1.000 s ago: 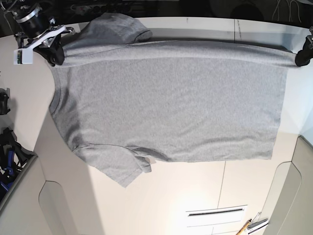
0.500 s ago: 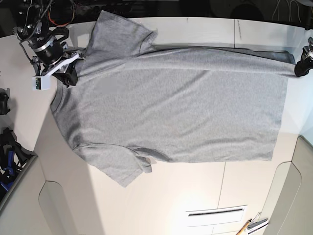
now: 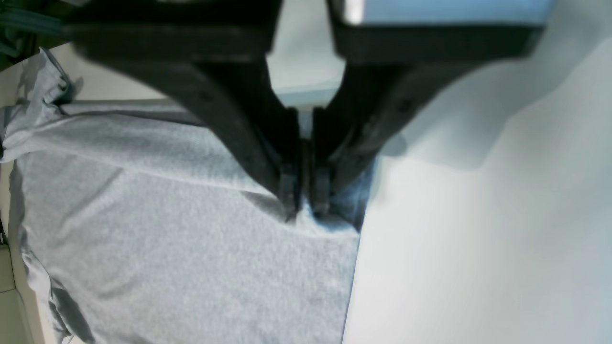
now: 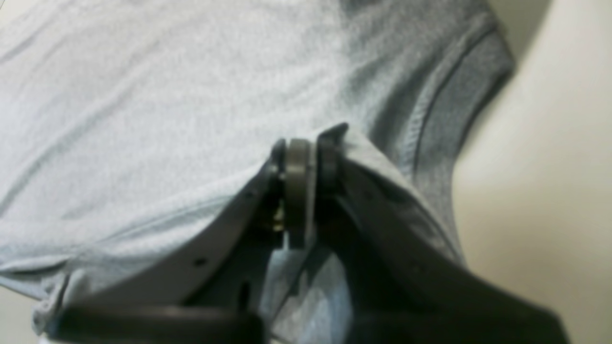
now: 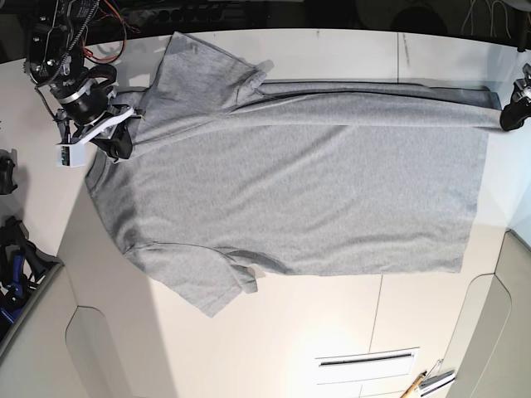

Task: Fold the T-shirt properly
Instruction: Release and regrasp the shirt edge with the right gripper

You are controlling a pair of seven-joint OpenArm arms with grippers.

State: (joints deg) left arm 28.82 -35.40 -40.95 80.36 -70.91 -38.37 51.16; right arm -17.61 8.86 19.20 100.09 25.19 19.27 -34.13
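The heather-grey T-shirt (image 5: pixel 290 182) lies spread on the white table (image 5: pixel 274 332), plain side up, with its neck to the left and its hem to the right. At the shirt's far left shoulder, beside the collar (image 5: pixel 93 178), my right gripper (image 5: pixel 121 148) is shut on a pinched fold. The right wrist view shows that gripper (image 4: pixel 299 148) clamped on cloth next to the ribbed collar (image 4: pixel 454 110). My left gripper (image 5: pixel 508 120) is shut on the far hem corner. In the left wrist view this gripper (image 3: pixel 301 210) bites the shirt's (image 3: pixel 167 248) edge.
Dark gear and a blue tool (image 5: pixel 15 274) sit at the table's left edge. A slotted panel (image 5: pixel 365 358) and a pen with a clip (image 5: pixel 427 381) lie near the front right. Cables and dark equipment line the back edge.
My right gripper has carried the shoulder toward the front, over the shirt's body. The far sleeve now lies flat behind it. The left gripper has stayed on the hem corner.
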